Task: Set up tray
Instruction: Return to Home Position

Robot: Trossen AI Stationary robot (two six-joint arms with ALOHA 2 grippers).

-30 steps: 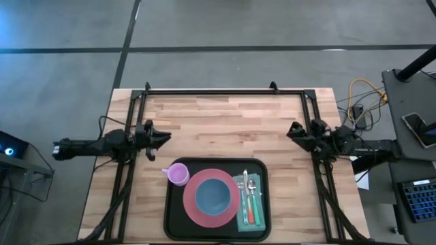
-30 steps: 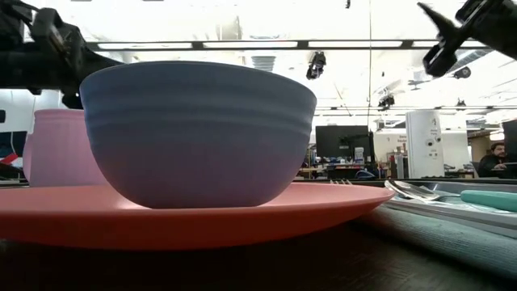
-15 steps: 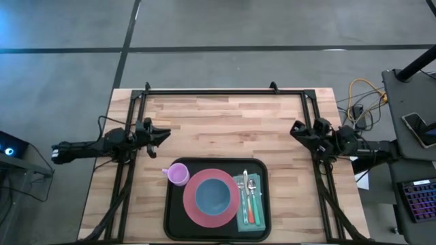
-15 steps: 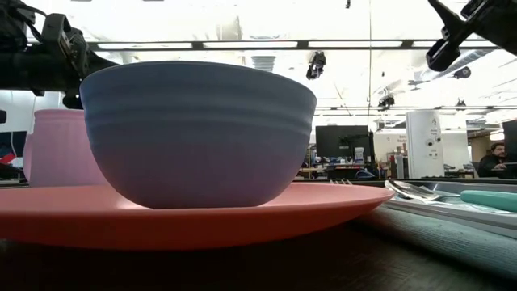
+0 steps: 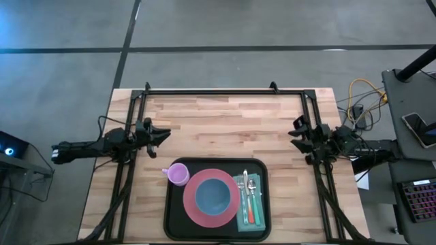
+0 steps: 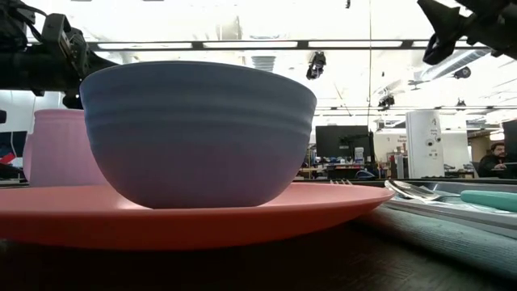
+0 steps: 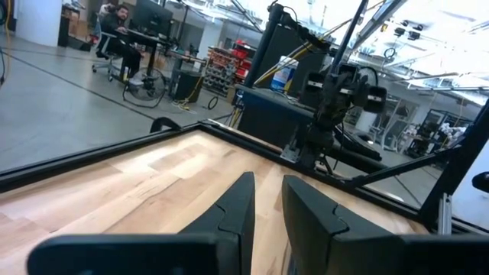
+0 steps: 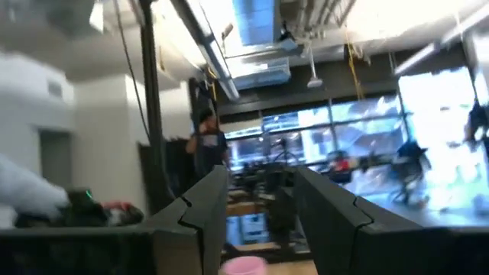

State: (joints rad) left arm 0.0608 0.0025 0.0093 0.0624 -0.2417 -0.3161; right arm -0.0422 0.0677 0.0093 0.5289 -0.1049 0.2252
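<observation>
The black tray (image 5: 175, 216) lies at the table's near edge, centred. On it a pink plate (image 5: 191, 207) carries a blue bowl (image 5: 212, 195). A purple cup (image 5: 178, 175) stands at the tray's far left corner. A teal napkin (image 5: 261, 216) on the tray's right side bears a fork, a spoon (image 5: 251, 185) and an orange-handled utensil. My left gripper (image 5: 166, 134) hovers open, with a narrow gap, beyond the tray toward the table's left. My right gripper (image 5: 293, 131) hovers open near the right edge. Both are well clear of the tray.
Black frame rails (image 5: 225, 92) run along the table's far, left and right sides. Bare wood (image 5: 228, 129) lies between the two grippers. A side table with cables (image 5: 357, 102) stands off the right edge. People sit at desks in the room behind (image 6: 497, 158).
My right gripper has stayed in place and turned at the wrist. My left gripper has shifted slightly toward the left edge, then held still. Nothing on the tray has moved.
</observation>
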